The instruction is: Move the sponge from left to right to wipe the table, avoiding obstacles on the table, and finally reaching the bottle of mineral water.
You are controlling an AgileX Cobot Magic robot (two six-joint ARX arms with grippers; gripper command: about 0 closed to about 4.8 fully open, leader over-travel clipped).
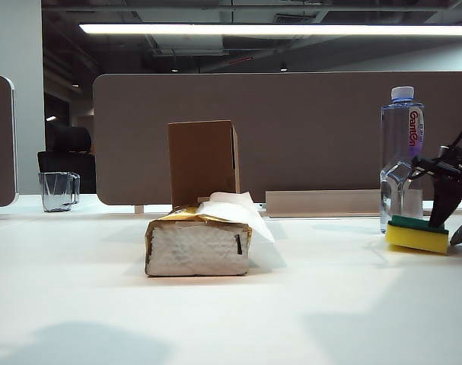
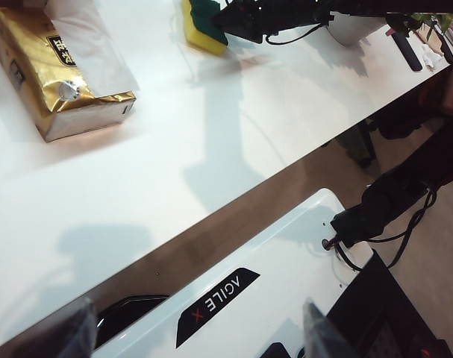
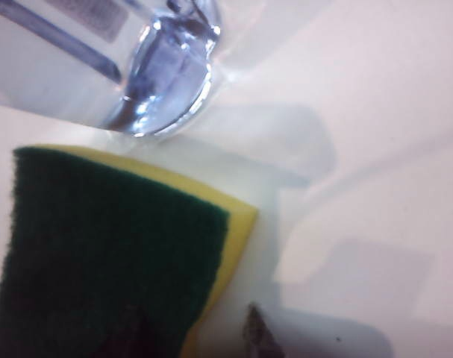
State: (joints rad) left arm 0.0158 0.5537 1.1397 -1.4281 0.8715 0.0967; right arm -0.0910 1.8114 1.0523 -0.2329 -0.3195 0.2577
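The sponge (image 1: 417, 234), yellow with a dark green top, lies flat on the white table (image 1: 307, 304) at the far right, right beside the foot of the bottle of mineral water (image 1: 402, 152). My right gripper (image 1: 453, 224) stands open at the sponge's right end: one finger over the green top, the other clear of its side. In the right wrist view, a gap shows between the sponge (image 3: 114, 261) and the outer fingertip (image 3: 260, 335), and the bottle's base (image 3: 163, 82) is close by. My left gripper (image 2: 200, 335) hangs open and empty over the robot's white base, off the table.
The tissue pack (image 1: 198, 247) lies mid-table with a sheet sticking out, and the brown cardboard box (image 1: 203, 163) stands upright just behind it. A small glass cup (image 1: 59, 190) sits at the far left back. A grey partition runs along the back edge.
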